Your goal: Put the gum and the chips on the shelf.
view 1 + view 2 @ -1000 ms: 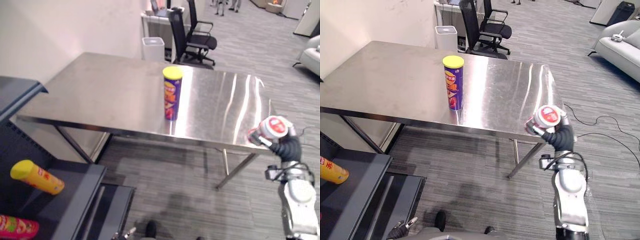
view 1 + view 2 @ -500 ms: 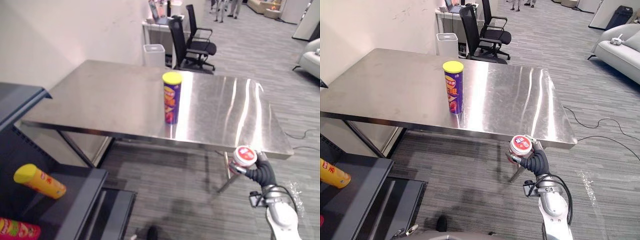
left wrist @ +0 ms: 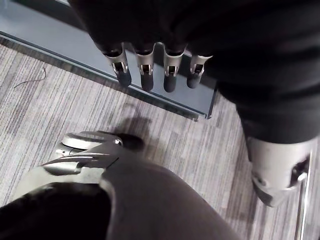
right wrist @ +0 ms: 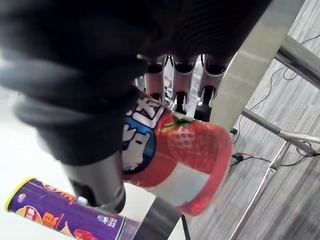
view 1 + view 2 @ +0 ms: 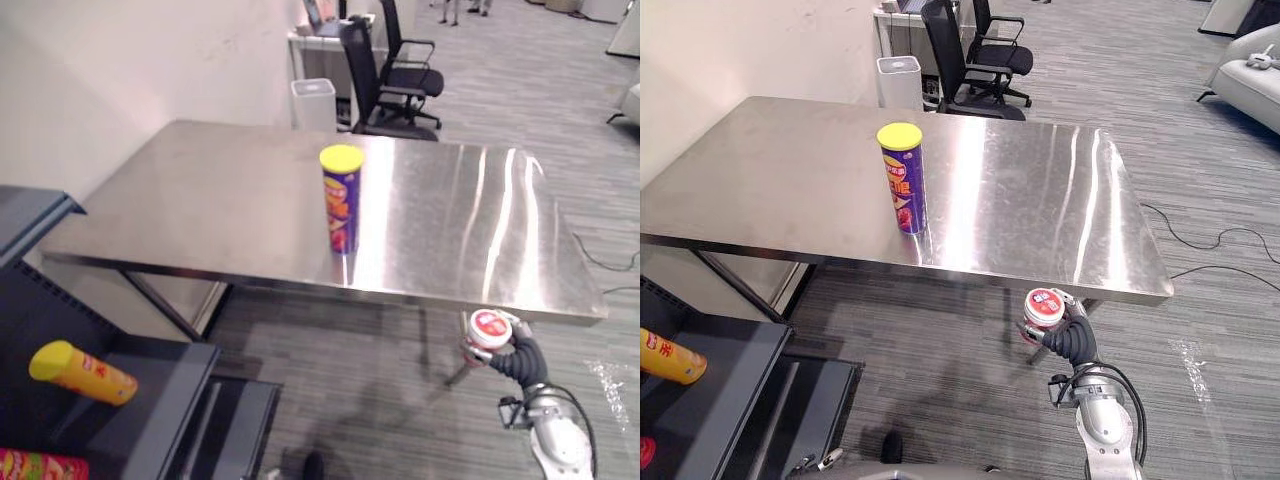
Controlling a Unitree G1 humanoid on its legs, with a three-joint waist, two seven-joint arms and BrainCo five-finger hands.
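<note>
Steel table [image 5: 200, 190], one chips can [image 5: 341, 200]

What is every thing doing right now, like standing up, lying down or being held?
purple chips can: standing upright on the table, lid on.
gum tub: held in the right hand, off the table.
right hand: shut on the gum tub.
left hand: open, holding nothing.
yellow can: standing upright on the shelf.

Table [image 5: 200, 200]: I read brushed metal, glossy, reflective.
Chips can [image 5: 341, 205]: glossy printed wrap, smooth yellow lid.
Gum tub [image 4: 180, 150]: glossy, smooth label.
Floor [image 5: 370, 390]: matt ribbed carpet.
Shelf [image 5: 160, 390]: dark, matt.
</note>
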